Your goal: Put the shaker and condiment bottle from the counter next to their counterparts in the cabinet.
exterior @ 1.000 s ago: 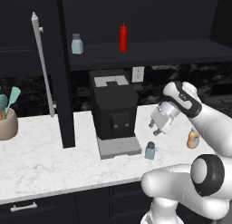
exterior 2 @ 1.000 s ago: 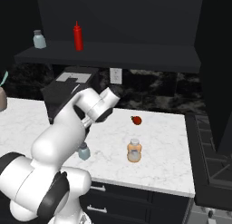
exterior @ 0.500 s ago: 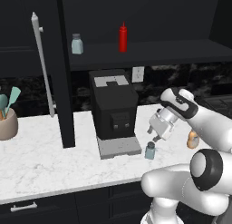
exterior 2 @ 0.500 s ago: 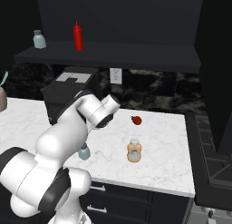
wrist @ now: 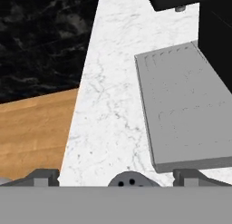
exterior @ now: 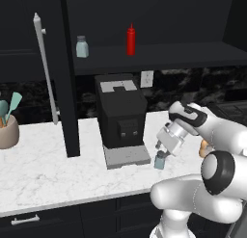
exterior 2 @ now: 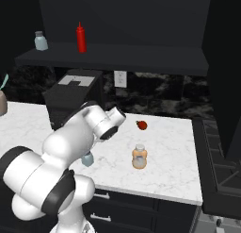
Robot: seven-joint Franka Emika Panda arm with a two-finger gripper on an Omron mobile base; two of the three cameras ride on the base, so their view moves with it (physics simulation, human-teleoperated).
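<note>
item: shaker (exterior: 159,160) on counter (exterior: 48,174) just beside coffee machine (exterior: 120,117) tray, its grey cap between the wide-open, empty gripper (exterior: 161,147) tips; hazard: a fingertip may clip the cap or the tray, tipping the shaker.

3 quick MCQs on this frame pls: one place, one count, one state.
1. The small orange-tan pear-shaped bottle stands on:
A. cabinet shelf
B. white marble counter
C. coffee machine

2. Pale blue-green shakers with grey caps in view:
A. one
B. two
C. three

3. The gripper has its jaws:
A. open, over the counter shaker
B. shut on the shaker
C. shut on the red bottle

Answers: 1 B, it sits on the marble. 2 B, one on the counter, one on the shelf. 3 A, fingertips flank the cap, apart.
</note>
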